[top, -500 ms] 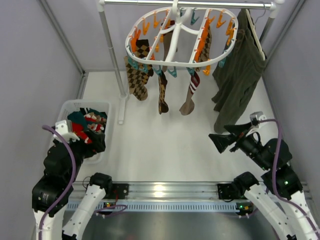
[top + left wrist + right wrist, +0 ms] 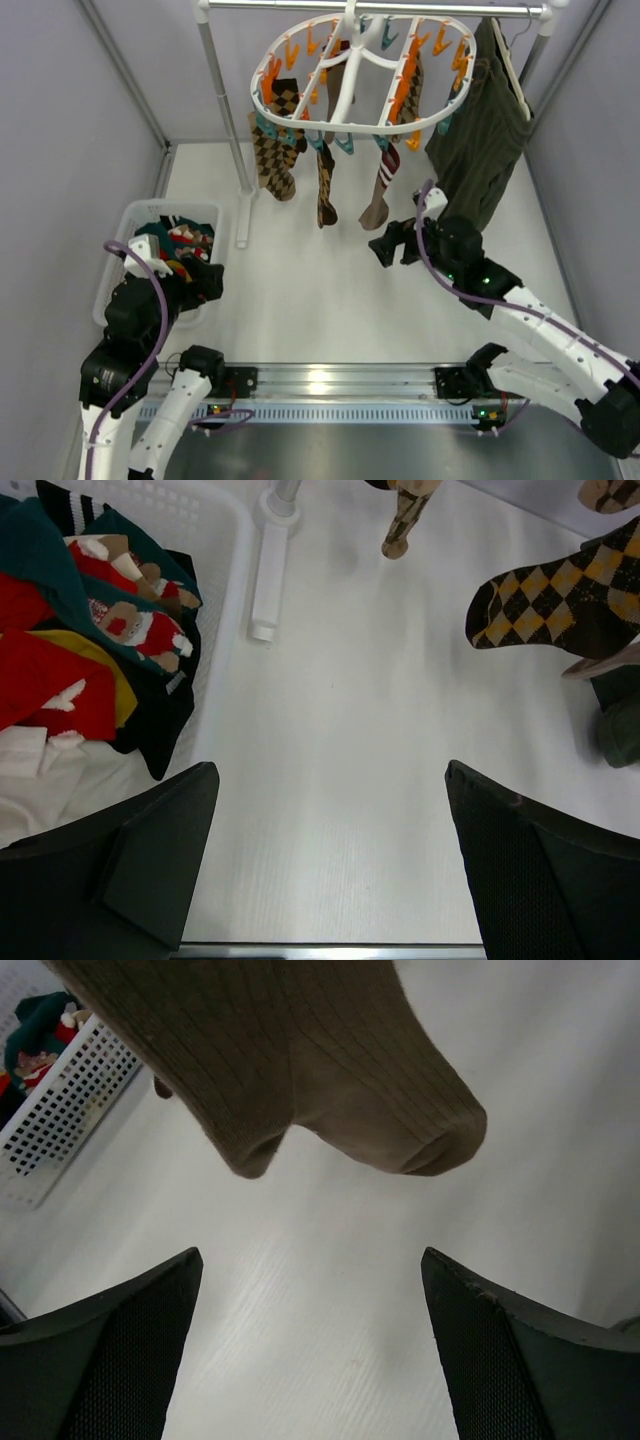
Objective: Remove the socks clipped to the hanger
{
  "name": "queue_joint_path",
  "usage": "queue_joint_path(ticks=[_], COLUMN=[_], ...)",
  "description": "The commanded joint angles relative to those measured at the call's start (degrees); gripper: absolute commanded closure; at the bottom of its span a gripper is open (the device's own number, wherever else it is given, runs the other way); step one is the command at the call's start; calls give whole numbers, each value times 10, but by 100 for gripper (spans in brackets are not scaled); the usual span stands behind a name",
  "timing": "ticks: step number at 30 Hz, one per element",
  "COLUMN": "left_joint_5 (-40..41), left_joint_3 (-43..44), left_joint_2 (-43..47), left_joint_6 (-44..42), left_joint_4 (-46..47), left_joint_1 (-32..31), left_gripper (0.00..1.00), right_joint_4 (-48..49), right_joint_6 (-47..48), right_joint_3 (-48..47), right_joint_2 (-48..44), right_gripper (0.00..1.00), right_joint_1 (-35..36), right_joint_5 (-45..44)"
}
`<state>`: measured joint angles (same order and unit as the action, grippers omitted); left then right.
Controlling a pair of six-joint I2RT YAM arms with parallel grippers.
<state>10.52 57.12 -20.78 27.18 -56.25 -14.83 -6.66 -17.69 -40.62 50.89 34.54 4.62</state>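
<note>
The white oval hanger (image 2: 352, 127) with orange and teal clips hangs from the rail at the top. At least five socks hang from it, among them an argyle one (image 2: 273, 160) on the left, a dark patterned one (image 2: 326, 190) in the middle, and a brown one with red-white stripes (image 2: 380, 190) on the right. My right gripper (image 2: 390, 246) is open, just below and to the right of the striped sock's toe; that brown toe (image 2: 330, 1080) fills the top of the right wrist view. My left gripper (image 2: 205, 282) is open and empty beside the basket; an argyle sock (image 2: 560, 600) shows in its view.
A white basket (image 2: 130, 222) at the left holds red, green and black socks (image 2: 175, 245); it also shows in the left wrist view (image 2: 235, 570). A dark olive garment (image 2: 480, 150) hangs at the right. The white rail stand's post (image 2: 228, 110) and foot (image 2: 265, 570) stand left of the hanger.
My right arm has swung forward and left, from the right side to just under the striped sock. My left gripper has moved slightly nearer and right, beside the basket.
</note>
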Motion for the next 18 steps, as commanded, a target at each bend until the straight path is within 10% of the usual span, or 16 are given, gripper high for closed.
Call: queue_joint_path(ticks=[1, 13, 18], left_joint_5=[-25, -73, -98], left_joint_3=[-5, 4, 18], left_joint_2=[5, -2, -14], left_joint_6=[5, -10, -12], left_joint_4=[52, 57, 74], left_joint_1=[0, 0, 0], left_gripper=[1, 1, 2], right_joint_4=[125, 335, 367], right_joint_6=[47, 97, 107], right_joint_3=[-19, -2, -4], right_joint_2=[38, 127, 146], right_gripper=[14, 36, 68], right_joint_1=[60, 125, 135], right_joint_5=[-122, -295, -285])
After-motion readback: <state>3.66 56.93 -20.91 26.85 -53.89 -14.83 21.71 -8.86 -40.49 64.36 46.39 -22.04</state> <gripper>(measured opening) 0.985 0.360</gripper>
